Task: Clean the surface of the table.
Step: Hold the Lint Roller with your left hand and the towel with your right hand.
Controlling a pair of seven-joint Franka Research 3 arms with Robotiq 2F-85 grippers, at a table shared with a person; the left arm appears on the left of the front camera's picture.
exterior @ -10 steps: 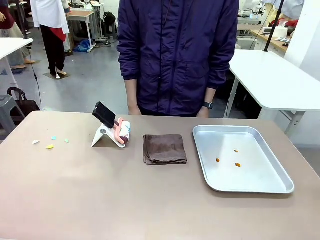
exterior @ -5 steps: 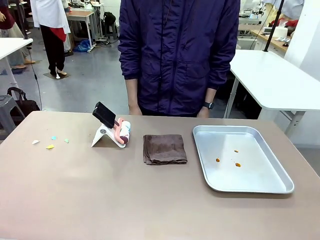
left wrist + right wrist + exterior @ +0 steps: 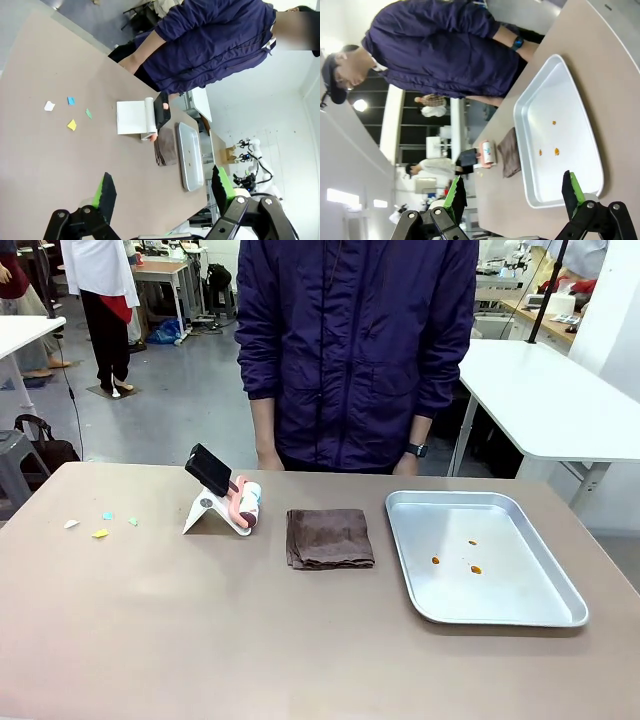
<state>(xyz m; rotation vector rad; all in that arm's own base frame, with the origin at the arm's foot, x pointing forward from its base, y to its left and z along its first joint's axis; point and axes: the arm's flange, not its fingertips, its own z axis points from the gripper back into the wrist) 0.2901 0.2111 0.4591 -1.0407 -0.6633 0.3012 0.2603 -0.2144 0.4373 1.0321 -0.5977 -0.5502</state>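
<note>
Counter (image 3: 200,640), broad and rectangular with a smooth matte brownish-tan top, runs from the near edge across to a person (image 3: 350,350) in a dark blue jacket standing at its far side. Towards the far left lie a few small paper scraps (image 3: 100,533) in white, yellow and pale blue-green. Near the middle a lint roller (image 3: 245,505) with a white roll leans on a white wedge-shaped stand (image 3: 205,512). Just right of it lies a brown cloth (image 3: 329,538), folded square and soft-looking. Further right sits a shiny metal tray (image 3: 560,615) with rounded corners, a few orange specks (image 3: 475,568) on its floor. The left claw (image 3: 164,187) hangs above the counter, spread wide and holding nothing; the right claw (image 3: 514,192) is likewise wide apart and empty.
</note>
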